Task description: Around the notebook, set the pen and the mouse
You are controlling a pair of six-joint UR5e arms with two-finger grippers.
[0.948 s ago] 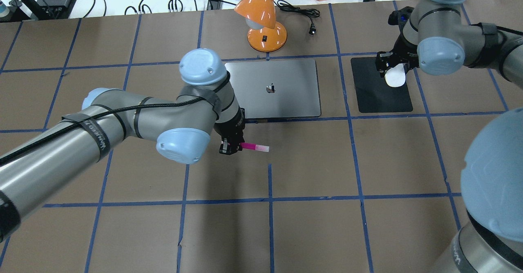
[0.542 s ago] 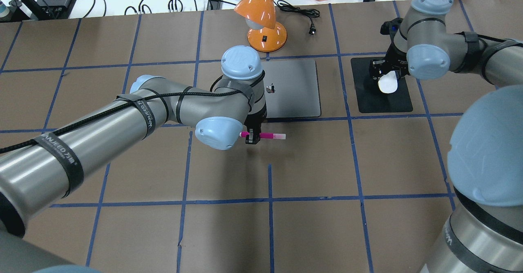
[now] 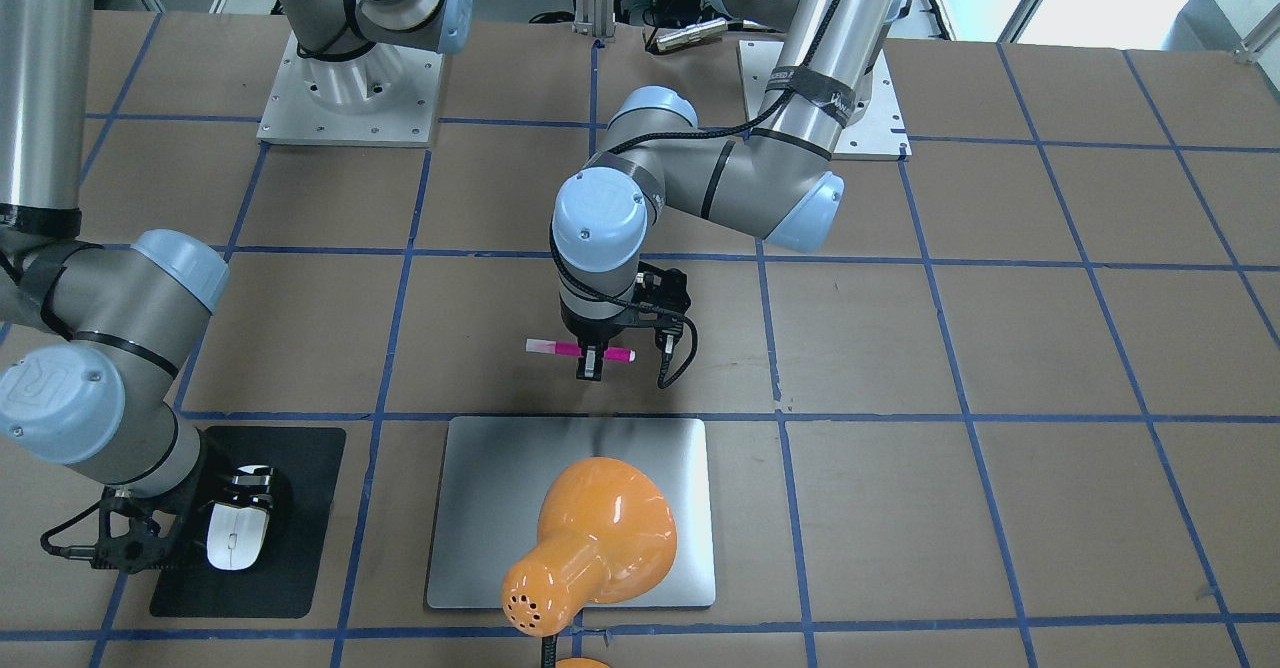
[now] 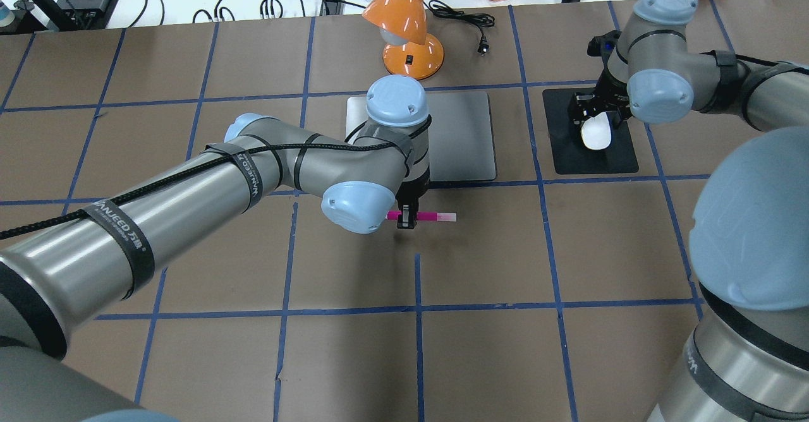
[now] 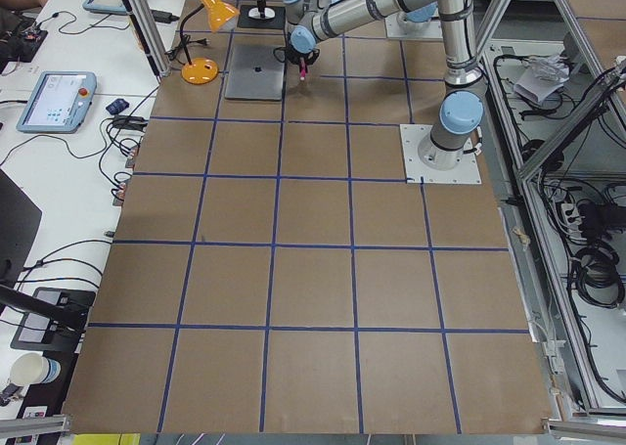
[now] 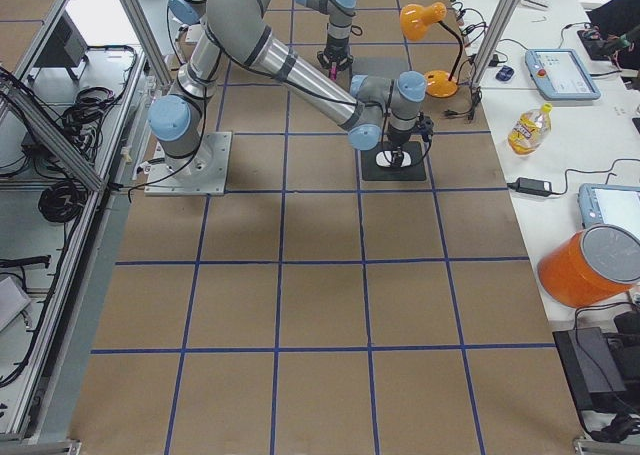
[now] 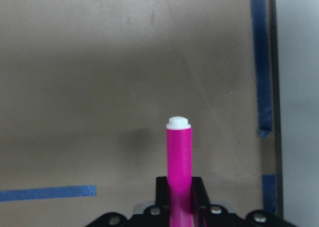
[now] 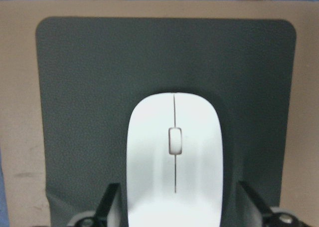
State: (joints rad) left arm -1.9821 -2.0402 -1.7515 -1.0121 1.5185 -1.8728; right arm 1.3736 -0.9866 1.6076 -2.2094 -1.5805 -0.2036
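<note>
Now the left gripper (image 4: 407, 221) pinches the pen (image 4: 436, 217) near the notebook (image 4: 464, 138). The right gripper (image 3: 236, 502) releases the mouse (image 3: 234, 536) over the mouse pad (image 4: 569, 156). The pen likely needs lowering, then release.

Setup's one big surface (image 4: 480, 359) covered in brown paper, with blue tape lines (image 4: 417, 311) marking it into a grid of squares. An orange desk lamp (image 4: 414, 62) stands near the far edge, head tilted down. Along that side runs a white bench (image 6: 590, 140) with two grey-blue tablets (image 6: 563, 73), a yellow bottle (image 6: 528, 127) and an orange bucket (image 6: 590, 265) on it. Aluminium frame posts (image 5: 142, 24) rise along the edges, and cable bundles (image 6: 45, 95) hang on the opposite side. Lighting's bright and even, pretty office-like.
</note>
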